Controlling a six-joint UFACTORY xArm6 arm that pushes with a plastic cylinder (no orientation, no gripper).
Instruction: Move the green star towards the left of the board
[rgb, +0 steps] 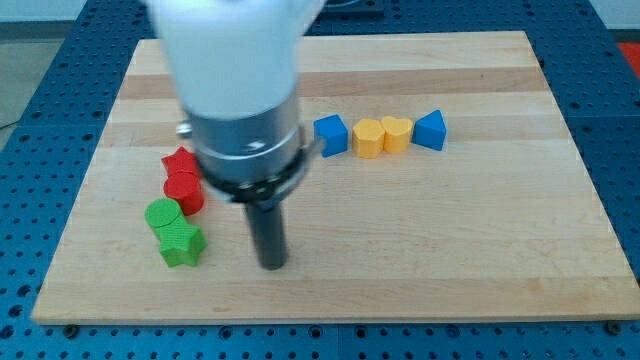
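Camera view: sitting low on the wooden board (480, 280), toward the view's bottom left — the green star (182, 244), touching the green cylinder (163, 215) just above it. Stacking up further in the same column, the red cylinder (185, 190) and a red star-like block (179, 161). Lining up across the view's upper middle, well apart from the star: blue cube (331, 135), yellow hexagon-like block (368, 138), yellow heart (397, 133), blue triangle (431, 130).

Standing on the board just beside the star, on its right side — my tip (273, 266). Nothing to spread or pinch here, only a plain rod end, not touching the star at this moment.

Judging the step: closing in for a leftward push. Doing it well probably means meeting the star's right face at mid-height and driving straight left, staying below the green cylinder to avoid dragging it along.

Showing no clear long axis, being roughly as wide as tall; pointing direction of its arms too blurred to tell.
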